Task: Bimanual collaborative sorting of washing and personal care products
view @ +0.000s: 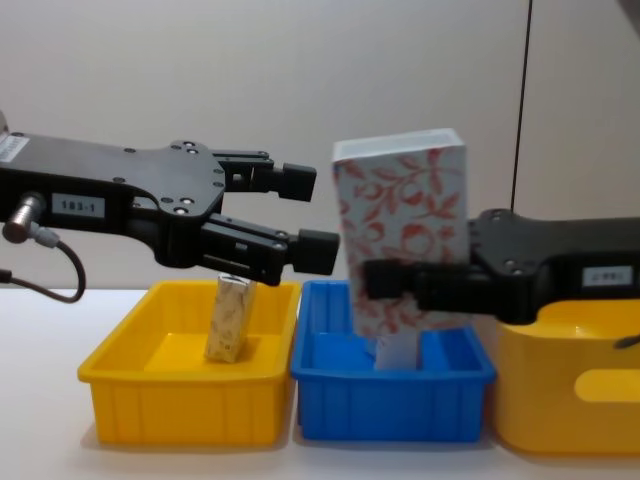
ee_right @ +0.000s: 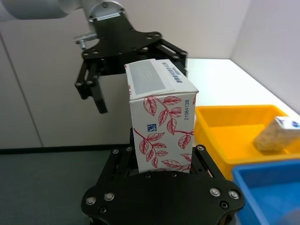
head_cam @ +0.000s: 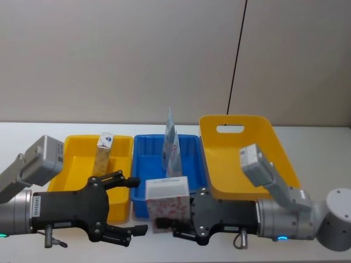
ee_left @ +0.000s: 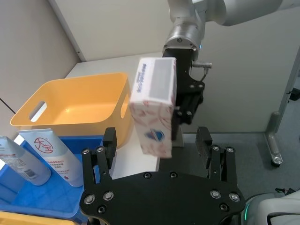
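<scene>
While the right pincer [view: 395, 282] is pinching the floral carton [view: 400, 235] by its lower part, the carton stands upright in the air, above the front of the blue bin [view: 395, 410] and clear of it. Its long axis is vertical, and its upper half is free of any finger.

The left pincer [head_cam: 137, 205] is just beside the carton on the robot's left. Its jaws are spread wide and point straight at the carton. In the left wrist view the carton is ahead of the open fingers, in line with the gap but not inside it, so I judge that the two do not touch.

This looks to me like a carry by the right pincer to the large yellow bin. The coming move depends on one thing: the right pincer must keep its hold on the carton as it travels toward the right, away from the open left pincer.

The beige carton [view: 228, 320] already leans inside the small yellow bin [view: 185, 415], and the tubes [head_cam: 171, 145] stand in the blue bin.
</scene>
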Robot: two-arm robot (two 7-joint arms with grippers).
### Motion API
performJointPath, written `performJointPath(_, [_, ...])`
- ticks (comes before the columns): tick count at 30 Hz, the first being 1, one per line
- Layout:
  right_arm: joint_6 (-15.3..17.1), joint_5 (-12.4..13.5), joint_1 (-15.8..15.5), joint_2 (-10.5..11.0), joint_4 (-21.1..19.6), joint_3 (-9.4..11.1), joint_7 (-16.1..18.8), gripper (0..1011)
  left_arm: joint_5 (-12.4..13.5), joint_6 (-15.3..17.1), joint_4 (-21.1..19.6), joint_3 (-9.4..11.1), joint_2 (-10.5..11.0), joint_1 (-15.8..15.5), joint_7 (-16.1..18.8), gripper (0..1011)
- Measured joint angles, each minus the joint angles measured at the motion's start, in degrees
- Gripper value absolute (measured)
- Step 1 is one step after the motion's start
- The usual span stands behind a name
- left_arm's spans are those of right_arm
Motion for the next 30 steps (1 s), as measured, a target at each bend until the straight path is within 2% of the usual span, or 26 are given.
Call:
performJointPath(9, [0.1,0.5,-2.4,3.0,-2.3,2.5,-4.1,371,0.0,0.0,0.0,0.0,0.0,0.0,0.0,1001])
performJointPath(10, [0.1,0.6,-3.2,3.8,-3.0,3.2,-6.0,371,0.0,0.0,0.0,0.0,0.0,0.0,0.0,1001])
performJointPath(13, [0.3,0.6,-4.0,4.6,-3.5,4.0,-7.9,371,0.0,0.0,0.0,0.0,0.0,0.0,0.0,1001])
performJointPath(22, [0.9,0.1,-6.0,5.8,-4.2,6.1,-13.8,371,0.0,0.0,0.0,0.0,0.0,0.0,0.0,1001])
performJointPath(30, [1.7,-1.3,-7.3,5.9,-4.0,7.9,-19.8,371,0.0,0.0,0.0,0.0,0.0,0.0,0.0,1002])
